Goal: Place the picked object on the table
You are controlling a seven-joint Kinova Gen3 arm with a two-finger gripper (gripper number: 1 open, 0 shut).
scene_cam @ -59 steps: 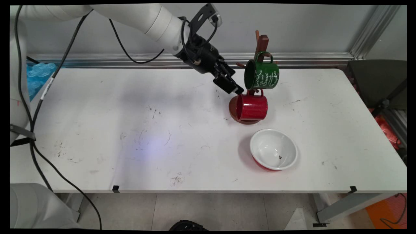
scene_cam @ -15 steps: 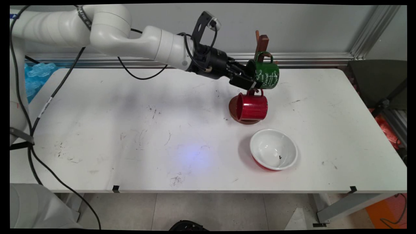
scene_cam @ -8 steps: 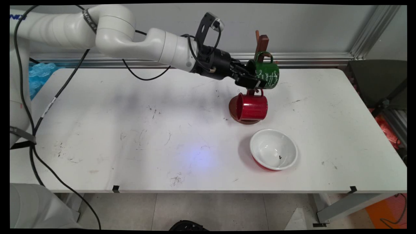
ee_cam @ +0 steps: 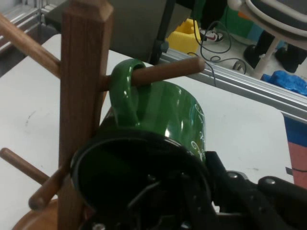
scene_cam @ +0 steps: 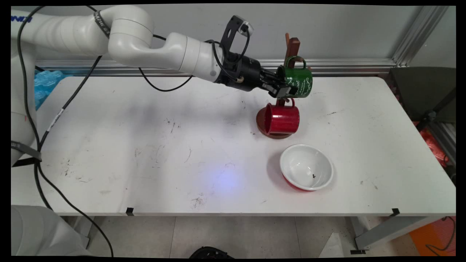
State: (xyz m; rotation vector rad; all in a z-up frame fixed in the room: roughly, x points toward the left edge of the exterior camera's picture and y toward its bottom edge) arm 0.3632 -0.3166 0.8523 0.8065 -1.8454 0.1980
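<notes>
while its handle hangs on the wooden peg, claw clamped on green mug rim

Stretched nearly level from the upper left, wrist pitched slightly down. Gripper clamped on the rim of the green mug, one finger inside the mouth, the other outside.

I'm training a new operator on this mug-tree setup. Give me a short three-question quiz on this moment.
1. True or false: the green mug hangs by its handle on a peg of the wooden mug tree.
2. What is the gripper clamping? A) red mug B) green mug's rim C) bowl
3. Fill in: the bowl's inside is ____.

Key: 1 true; 2 B; 3 white.
</notes>
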